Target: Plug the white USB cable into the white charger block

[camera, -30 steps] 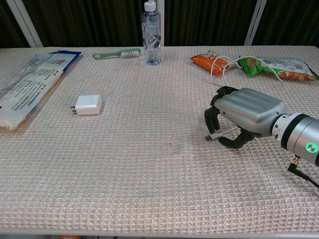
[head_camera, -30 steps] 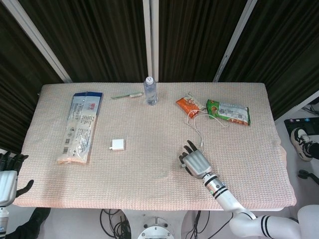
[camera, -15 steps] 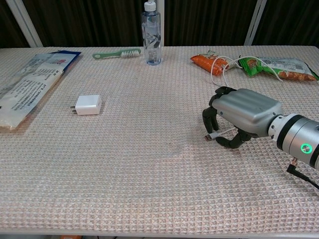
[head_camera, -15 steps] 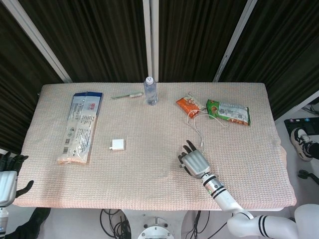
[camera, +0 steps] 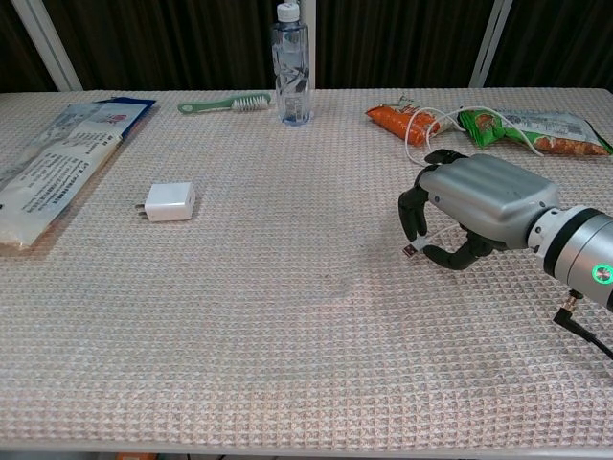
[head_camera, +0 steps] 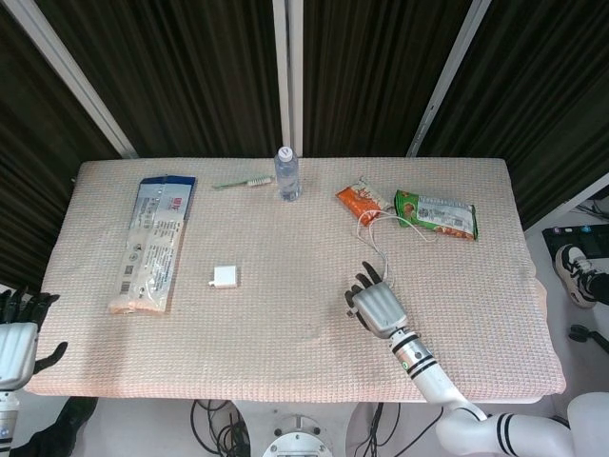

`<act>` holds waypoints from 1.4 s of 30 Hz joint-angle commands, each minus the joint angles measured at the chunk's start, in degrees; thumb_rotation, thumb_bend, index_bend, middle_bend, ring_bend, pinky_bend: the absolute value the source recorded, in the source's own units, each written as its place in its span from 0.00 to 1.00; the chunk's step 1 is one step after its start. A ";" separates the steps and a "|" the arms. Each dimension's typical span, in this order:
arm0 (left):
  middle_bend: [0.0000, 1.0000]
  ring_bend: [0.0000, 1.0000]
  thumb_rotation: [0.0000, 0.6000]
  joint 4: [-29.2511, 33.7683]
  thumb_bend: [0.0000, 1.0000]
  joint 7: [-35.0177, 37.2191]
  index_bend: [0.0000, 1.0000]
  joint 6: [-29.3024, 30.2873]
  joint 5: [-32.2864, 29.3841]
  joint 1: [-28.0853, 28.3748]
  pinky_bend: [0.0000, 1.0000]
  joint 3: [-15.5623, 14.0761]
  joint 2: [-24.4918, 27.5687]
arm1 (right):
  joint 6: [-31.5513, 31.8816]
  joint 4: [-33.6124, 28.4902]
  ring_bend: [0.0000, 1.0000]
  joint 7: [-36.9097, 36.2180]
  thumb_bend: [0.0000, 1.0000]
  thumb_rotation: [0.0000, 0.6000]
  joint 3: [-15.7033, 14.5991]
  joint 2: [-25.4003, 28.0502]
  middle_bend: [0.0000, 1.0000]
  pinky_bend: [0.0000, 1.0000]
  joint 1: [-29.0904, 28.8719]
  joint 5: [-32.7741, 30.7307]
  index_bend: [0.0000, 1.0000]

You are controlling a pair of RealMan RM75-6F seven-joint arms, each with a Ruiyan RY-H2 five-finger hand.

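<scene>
The white charger block (camera: 168,202) (head_camera: 224,277) lies flat on the mat at centre left, prongs pointing left. The white USB cable (camera: 420,128) (head_camera: 378,246) runs from the snack packets at the back right down to my right hand (camera: 476,209) (head_camera: 377,307), which grips its plug end; the metal plug tip (camera: 409,251) sticks out to the left just above the mat. That hand is well to the right of the charger. My left hand (head_camera: 17,331) hangs open off the table's front left corner, holding nothing.
A clear water bottle (camera: 292,64) and green toothbrush (camera: 226,103) sit at the back centre. An orange snack packet (camera: 402,120) and a green one (camera: 532,130) lie back right. A long white-and-blue packet (camera: 57,165) lies at the left edge.
My right hand has lifted slightly and shifted a little away from me with the cable's plug end in it. The charger and my left hand have stayed put.
</scene>
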State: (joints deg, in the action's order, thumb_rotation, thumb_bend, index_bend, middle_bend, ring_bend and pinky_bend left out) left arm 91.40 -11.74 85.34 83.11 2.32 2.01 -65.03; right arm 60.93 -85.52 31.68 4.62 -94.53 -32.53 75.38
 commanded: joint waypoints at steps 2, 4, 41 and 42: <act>0.17 0.02 1.00 1.64 0.19 -2.11 0.20 -1.85 1.05 2.07 0.00 0.55 1.07 | 1.12 -1.06 0.25 -1.62 0.35 1.00 0.91 1.36 0.48 0.01 0.46 -0.14 0.55; 0.17 0.02 1.00 2.66 0.19 -3.28 0.20 -3.59 1.50 3.70 0.00 0.96 1.60 | 1.85 -1.55 0.26 -2.32 0.36 1.00 1.36 2.24 0.49 0.01 0.72 -0.18 0.55; 0.18 0.02 1.00 -9.87 0.21 -11.37 0.22 -37.35 -17.91 35.13 0.00 8.02 -20.82 | 5.10 -13.72 0.29 -3.30 0.37 1.00 7.97 18.56 0.51 0.02 0.66 -7.72 0.55; 0.18 0.02 1.00 -10.09 0.21 -11.81 0.22 -37.22 -18.67 35.51 0.00 8.12 -21.55 | 5.14 -13.58 0.29 -3.48 0.37 1.00 7.89 18.56 0.51 0.02 0.64 -7.72 0.55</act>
State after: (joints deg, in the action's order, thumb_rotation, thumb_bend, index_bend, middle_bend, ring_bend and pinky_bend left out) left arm 81.82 -22.76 47.93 65.53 37.14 9.91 -85.53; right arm 66.06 -99.17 28.27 12.56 -75.97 -31.87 67.67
